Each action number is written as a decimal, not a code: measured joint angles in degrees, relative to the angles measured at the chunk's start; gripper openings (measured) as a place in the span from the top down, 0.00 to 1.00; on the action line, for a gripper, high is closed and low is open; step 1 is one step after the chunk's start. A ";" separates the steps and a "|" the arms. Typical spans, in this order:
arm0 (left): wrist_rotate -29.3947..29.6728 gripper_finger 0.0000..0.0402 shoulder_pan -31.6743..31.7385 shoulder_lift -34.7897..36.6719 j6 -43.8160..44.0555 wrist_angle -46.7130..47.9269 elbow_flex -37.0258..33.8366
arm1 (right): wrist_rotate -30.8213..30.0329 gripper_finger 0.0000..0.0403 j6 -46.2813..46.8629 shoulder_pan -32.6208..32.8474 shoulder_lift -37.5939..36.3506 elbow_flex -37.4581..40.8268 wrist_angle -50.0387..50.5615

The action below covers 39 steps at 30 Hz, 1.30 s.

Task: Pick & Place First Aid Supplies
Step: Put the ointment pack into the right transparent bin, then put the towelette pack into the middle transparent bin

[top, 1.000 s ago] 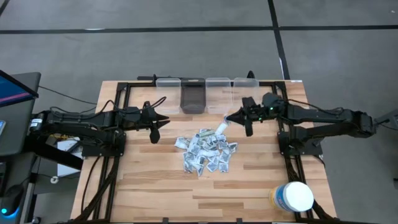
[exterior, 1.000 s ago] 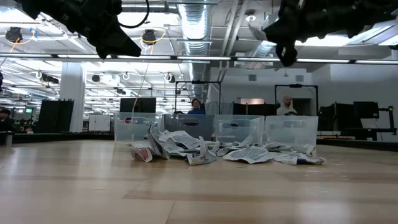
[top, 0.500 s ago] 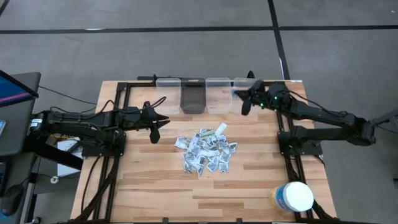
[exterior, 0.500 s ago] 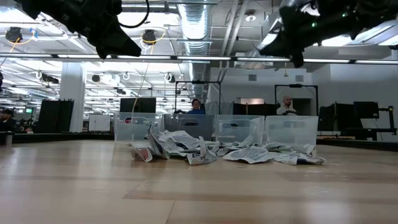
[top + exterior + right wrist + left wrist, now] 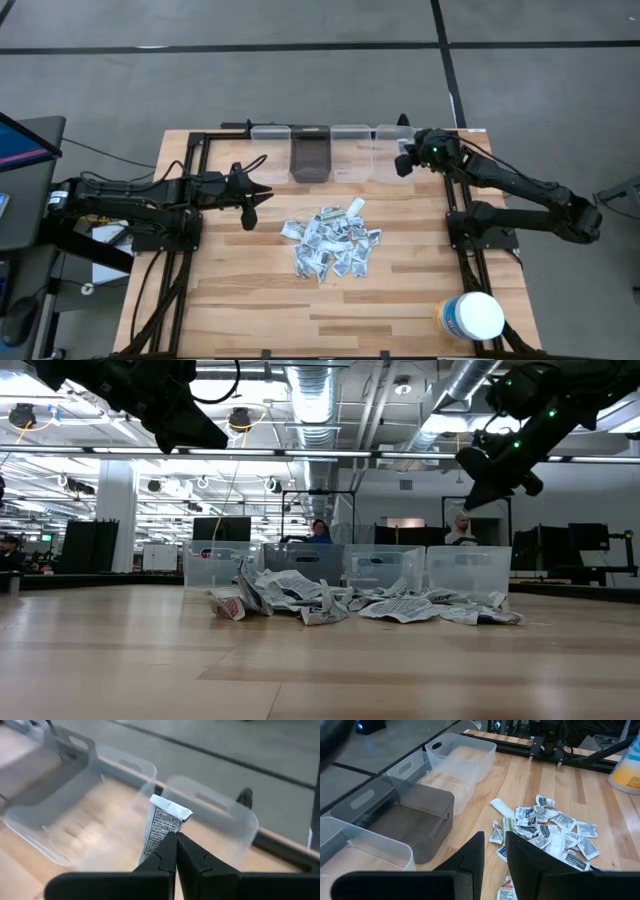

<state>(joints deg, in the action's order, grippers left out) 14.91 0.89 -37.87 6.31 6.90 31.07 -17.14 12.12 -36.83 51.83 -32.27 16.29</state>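
- Four bins line the table's top edge in the high view: clear bin (image 5: 270,133), dark bin (image 5: 310,158), clear bins (image 5: 349,140) and (image 5: 390,137).
- Right gripper (image 5: 403,160) hovers at the rightmost bin, fingers pinching a printed packet (image 5: 162,822).
- Packet pile (image 5: 332,241) lies mid-table, bare wood around it.
- White tub (image 5: 472,316) stands lower right, well apart.
- Left gripper (image 5: 250,192) waits left of the pile, fingers nearly closed, holding nothing.

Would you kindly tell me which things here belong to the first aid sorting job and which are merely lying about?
Part of the job:
- pile of packets mid-table
- one packet pinched in the right gripper over the bins
- clear bins and dark bin at the far edge
- left gripper, waiting beside the pile

Lying about:
- white tub, near right corner
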 joint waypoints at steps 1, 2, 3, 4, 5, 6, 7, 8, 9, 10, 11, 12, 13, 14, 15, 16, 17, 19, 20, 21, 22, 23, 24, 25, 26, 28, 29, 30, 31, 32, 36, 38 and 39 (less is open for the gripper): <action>0.01 0.81 0.00 0.00 0.00 -0.07 0.02 | 0.04 1.00 0.27 -0.15 0.00 0.00 0.30; 0.06 0.81 0.00 0.00 0.00 -0.12 0.01 | 0.06 1.00 0.37 -0.16 0.00 0.00 0.23; 0.16 0.81 0.00 0.00 -0.01 -0.13 0.02 | 0.10 1.00 0.38 -0.05 0.00 0.00 0.03; 0.28 0.81 0.00 0.00 -0.02 -0.13 0.01 | 0.10 1.00 0.38 0.05 0.00 0.00 -0.23; 0.32 0.81 0.00 0.00 -0.02 -0.13 0.00 | 0.18 1.00 0.38 0.06 0.00 0.00 -0.41; 0.34 0.81 0.00 0.00 -0.02 -0.13 0.02 | 0.34 1.00 0.38 0.06 0.00 0.00 -0.47; 0.36 0.81 0.02 0.00 -0.03 -0.13 0.02 | 0.44 1.00 0.40 0.06 0.00 0.00 -0.46; 0.36 0.81 0.02 0.00 -0.03 -0.13 0.02 | 0.44 1.00 0.40 0.06 0.00 0.00 -0.46; 0.37 0.81 0.02 0.00 -0.04 -0.13 0.02 | 0.45 1.00 0.40 0.06 0.00 0.00 -0.46; 0.39 0.81 0.02 0.00 -0.03 -0.13 0.02 | 0.44 0.99 0.40 0.06 0.00 0.00 -0.45; 0.43 0.81 0.02 0.00 -0.04 -0.13 0.02 | 0.44 0.99 0.40 0.06 0.00 0.00 -0.46; 0.49 0.81 0.02 0.00 -0.04 -0.11 0.02 | 0.44 0.98 0.40 0.06 0.00 0.00 -0.46; 0.49 0.81 0.02 0.00 -0.04 -0.13 0.02 | 0.46 0.96 0.40 0.06 0.00 0.00 -0.45; 0.49 0.81 0.02 0.00 -0.04 -0.11 0.02 | 0.49 0.94 0.40 0.06 0.00 0.00 -0.44; 0.49 0.81 0.02 0.00 -0.04 -0.11 0.02 | 0.50 0.92 0.40 0.06 0.00 0.00 -0.44; 0.49 0.81 0.02 0.00 -0.04 -0.11 0.02 | 0.50 0.90 0.41 0.06 0.00 0.00 -0.44; 0.49 0.81 0.02 0.00 -0.04 -0.10 0.02 | 0.50 0.88 0.41 0.06 0.00 0.00 -0.44; 0.49 0.81 0.02 0.00 -0.04 -0.07 0.02 | 0.52 0.83 0.40 0.06 0.00 0.00 -0.40; 0.49 0.81 0.02 0.00 -0.04 -0.07 0.02 | 0.52 0.82 0.42 0.06 0.00 0.00 -0.29; 0.49 0.81 0.02 0.00 -0.04 -0.04 0.02 | 0.52 0.80 0.40 0.06 0.00 0.00 -0.17; 0.49 0.81 0.00 0.00 -0.04 -0.02 0.02 | 0.54 0.79 0.41 0.06 0.00 0.00 -0.13; 0.49 0.81 0.02 0.00 -0.04 0.00 0.02 | 0.54 0.77 0.42 0.06 0.00 0.00 -0.09; 0.49 0.81 0.02 0.00 -0.04 0.01 0.02 | 0.56 0.76 0.41 0.06 0.00 0.00 -0.09; 0.48 0.81 0.02 0.00 -0.04 0.10 0.02 | 0.57 0.75 0.41 0.06 0.00 0.00 -0.06; 0.47 0.81 0.02 0.00 -0.04 0.15 0.02 | 0.57 0.74 0.42 0.06 0.00 0.00 -0.06; 0.48 0.81 0.00 0.00 -0.07 0.15 0.02 | 0.94 0.73 0.40 0.06 0.00 0.00 -0.06; 0.47 0.81 0.02 0.00 -0.07 0.16 0.02 | 1.81 0.73 0.42 0.12 0.00 0.00 -0.09; 0.47 0.81 0.02 0.00 -0.08 0.17 0.02 | 3.23 0.73 0.42 0.10 0.00 0.00 -0.23; 0.47 0.81 0.02 0.00 -0.32 0.17 0.02 | 4.90 0.72 0.40 0.10 0.00 0.00 -0.46; 0.47 0.81 0.02 0.00 -0.44 0.16 0.02 | 7.08 0.72 0.11 0.12 0.00 0.00 -0.92; 0.47 0.81 0.02 0.00 -0.47 0.17 0.02 | 16.18 0.73 -3.27 2.59 0.00 0.00 -3.46; 0.47 0.81 0.02 0.00 -0.48 0.17 0.02 | 20.74 0.73 -5.55 5.00 0.00 0.00 -4.40; 0.47 0.81 0.02 0.00 -0.48 0.19 0.02 | 22.82 0.73 -6.59 6.43 0.00 0.00 -4.85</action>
<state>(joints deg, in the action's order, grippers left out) 15.38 0.91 -37.87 5.82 7.08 31.09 5.68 5.52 -30.41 51.83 -32.27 11.44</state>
